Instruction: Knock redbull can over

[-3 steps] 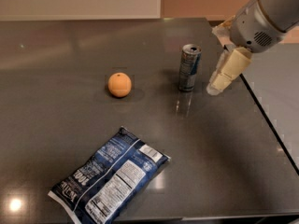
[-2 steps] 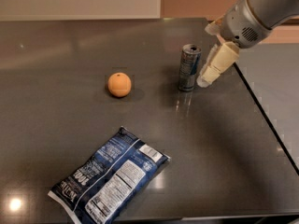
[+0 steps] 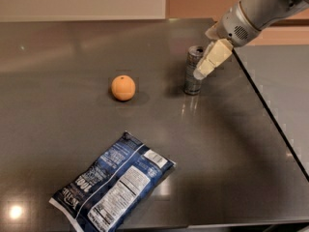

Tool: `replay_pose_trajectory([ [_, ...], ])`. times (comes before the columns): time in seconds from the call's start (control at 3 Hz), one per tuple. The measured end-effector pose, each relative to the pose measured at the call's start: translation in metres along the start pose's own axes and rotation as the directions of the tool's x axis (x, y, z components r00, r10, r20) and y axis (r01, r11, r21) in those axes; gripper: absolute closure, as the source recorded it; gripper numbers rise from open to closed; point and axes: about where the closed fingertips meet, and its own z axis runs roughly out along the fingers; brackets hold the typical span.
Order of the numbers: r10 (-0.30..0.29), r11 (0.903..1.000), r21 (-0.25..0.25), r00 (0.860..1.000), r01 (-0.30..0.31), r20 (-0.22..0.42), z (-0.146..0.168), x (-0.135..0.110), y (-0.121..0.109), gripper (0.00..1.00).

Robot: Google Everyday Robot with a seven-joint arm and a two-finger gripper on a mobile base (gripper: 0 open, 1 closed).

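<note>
The redbull can point(image 3: 192, 72) is a slim silver and blue can standing on the dark table, right of centre. My gripper point(image 3: 202, 73) comes in from the upper right on a grey arm. Its cream fingers point(image 3: 212, 58) point down and left, and the near fingertip is in front of the can's right side. The gripper holds nothing.
An orange fruit point(image 3: 123, 88) sits to the left of the can. A blue chip bag point(image 3: 114, 183) lies flat near the front edge. The table's right edge point(image 3: 270, 111) runs diagonally just right of the can.
My gripper has moved left from beside the can until its near finger overlaps the can's right side in view. The can has not moved. The orange and bag have not moved.
</note>
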Motion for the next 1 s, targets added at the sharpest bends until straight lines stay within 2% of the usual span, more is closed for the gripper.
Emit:
replay_pose_trajectory([
  [0.33,0.025,0.9995,-0.017,1.0,-0.025,0.006,0.01,0.004,-0.01,0.0],
  [0.67,0.024,0.9989,-0.04,1.0,-0.024,0.016,0.014,0.004,-0.005,0.13],
  [1.0,0.011,0.9977,-0.067,1.0,-0.009,0.027,0.014,0.002,0.005,0.36],
])
